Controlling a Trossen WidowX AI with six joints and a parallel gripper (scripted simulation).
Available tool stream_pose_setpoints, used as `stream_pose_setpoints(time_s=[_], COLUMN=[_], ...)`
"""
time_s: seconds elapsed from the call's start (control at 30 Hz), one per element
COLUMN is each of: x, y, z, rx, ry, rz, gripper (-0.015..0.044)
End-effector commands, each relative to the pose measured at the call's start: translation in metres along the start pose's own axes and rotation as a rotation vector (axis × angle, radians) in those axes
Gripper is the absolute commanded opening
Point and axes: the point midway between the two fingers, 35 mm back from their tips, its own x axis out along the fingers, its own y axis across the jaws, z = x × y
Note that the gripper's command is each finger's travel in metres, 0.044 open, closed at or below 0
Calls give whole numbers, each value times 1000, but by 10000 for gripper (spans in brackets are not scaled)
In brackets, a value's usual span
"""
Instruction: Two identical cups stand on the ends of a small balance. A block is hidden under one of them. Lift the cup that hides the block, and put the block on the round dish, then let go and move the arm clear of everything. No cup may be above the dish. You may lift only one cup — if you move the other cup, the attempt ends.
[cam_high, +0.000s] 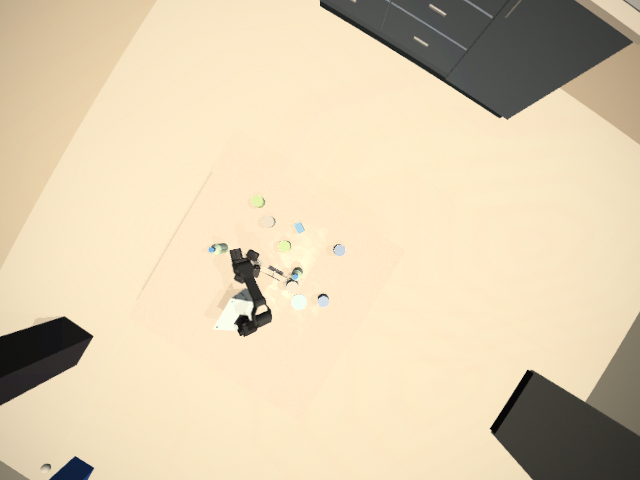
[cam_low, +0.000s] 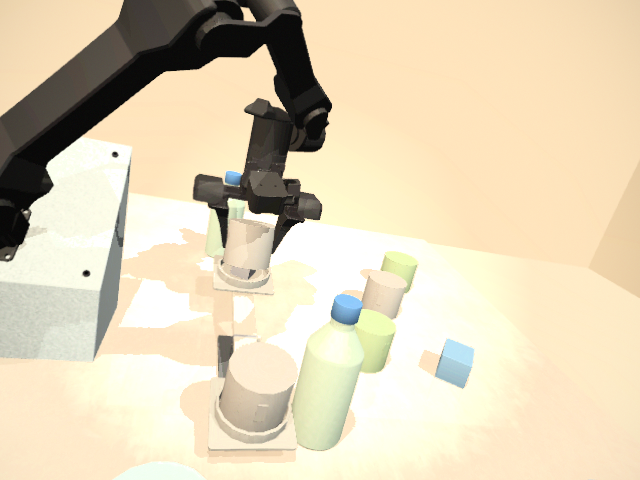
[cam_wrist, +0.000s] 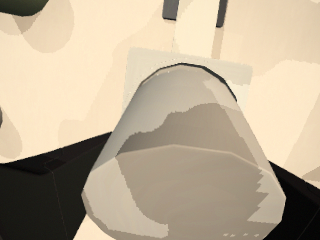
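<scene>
and there's the block (cam_low: 240, 271), a dark corner of it peeping out on the far pan (cam_low: 219, 285), directly beneath the raised cup (cam_low: 249, 245) (cam_wrist: 185, 120)! the gripper (cam_low: 250, 248) has that cup clasped, fingers spread wide around its sides, and straight up looks the way to go, the block being right below. beyond, at the balance's other end, the second cup (cam_low: 259, 387) (cam_high: 292, 283) sits on its pan, the dish (cam_low: 157, 472) (cam_high: 298, 302) past it: best carry clear of both.

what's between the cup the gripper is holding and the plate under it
A small greyish block, partly showing beneath the raised cup, inside the plate's ring; the exterior view shows it.
</scene>
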Motion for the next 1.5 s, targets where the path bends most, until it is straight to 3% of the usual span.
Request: stream_pose_setpoints(time_s=[0.0, 1.47], x=[-12, -68], y=[4, -3], z=[-7, -3], rx=[12, 12], ry=[30, 27], rz=[16, 14], gripper=[0, 0])
